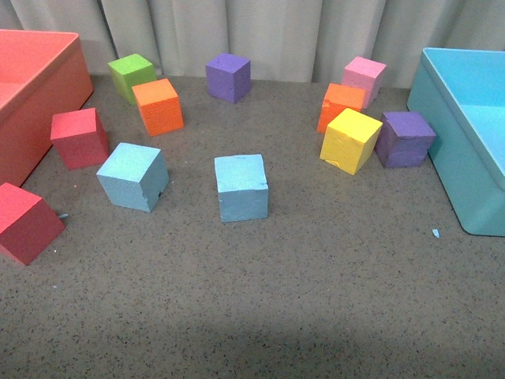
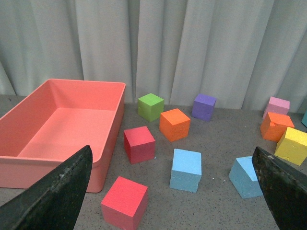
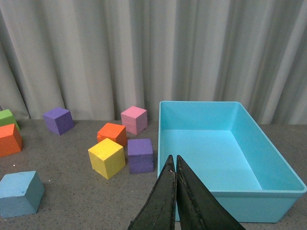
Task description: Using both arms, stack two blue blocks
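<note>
On speckled surface, chipped blue blocks apart — left tool wide, right tool closed.

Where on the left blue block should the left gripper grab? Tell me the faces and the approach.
Take the left blue block by two opposite side faces, coming straight down with the left gripper, which is open wide. It sits flat but turned at an angle, so square the wrist to its faces. The nearby red cube stands apart, likely leaving finger room.

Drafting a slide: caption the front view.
Left blue block and centre blue block lie apart, unstacked, among other coloured cubes between a red bin and a light-blue bin.
</note>
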